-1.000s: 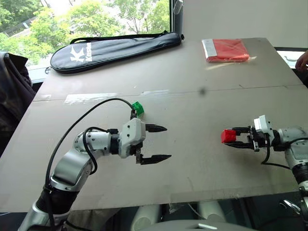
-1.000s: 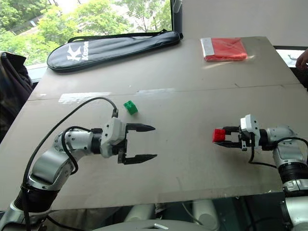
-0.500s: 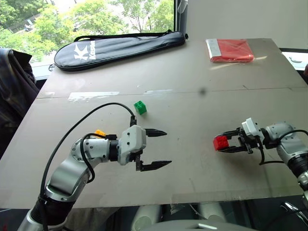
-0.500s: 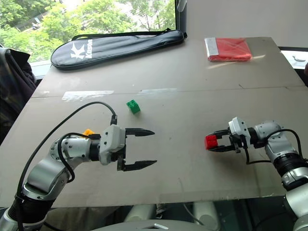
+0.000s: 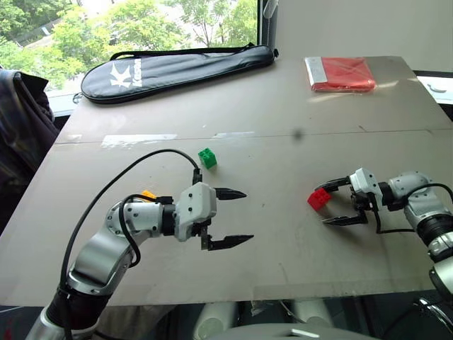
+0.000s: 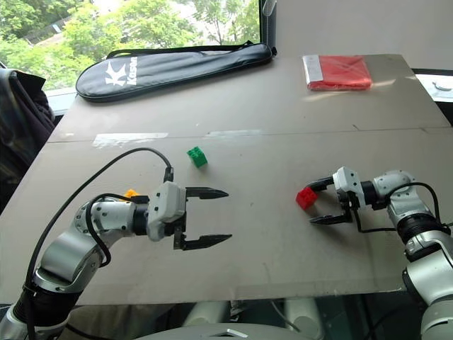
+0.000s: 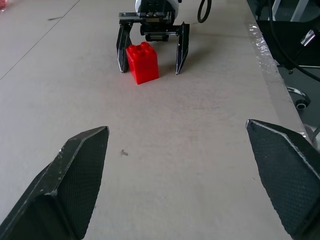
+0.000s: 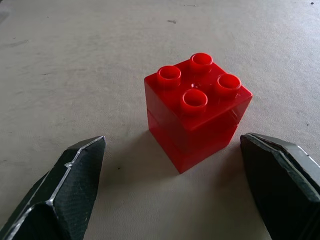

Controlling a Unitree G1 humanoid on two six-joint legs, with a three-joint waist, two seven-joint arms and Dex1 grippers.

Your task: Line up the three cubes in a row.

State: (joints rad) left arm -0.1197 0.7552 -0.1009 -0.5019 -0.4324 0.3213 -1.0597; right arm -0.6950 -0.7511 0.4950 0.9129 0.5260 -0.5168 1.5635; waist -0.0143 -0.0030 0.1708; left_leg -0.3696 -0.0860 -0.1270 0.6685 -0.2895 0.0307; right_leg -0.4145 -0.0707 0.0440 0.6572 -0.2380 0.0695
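Left gripper (image 5: 231,217), nearest the viewer: jaws spread wide, holding nothing and touching nothing, poised just above the table (image 5: 283,106) and pointing toward the robot's right. Right gripper (image 5: 334,204): jaws likewise spread wide, pointing toward the robot's left. The red brick (image 5: 318,199) stands upright on the table between these jaws, studs up (four studs show in the right wrist view), nearer the farther finger (image 7: 122,49) than the other; whether it touches that finger cannot be told, and a clear gap separates it from the nearer finger. The yellow brick (image 5: 147,194) shows only as a small part beside the left forearm, behind that gripper. The green brick (image 5: 207,157) lies on the table beyond the left gripper, well apart from the red one. Farther back: a flat red packet (image 5: 340,73) toward the right far corner, and a black racket bag (image 5: 173,64) along the far left edge.
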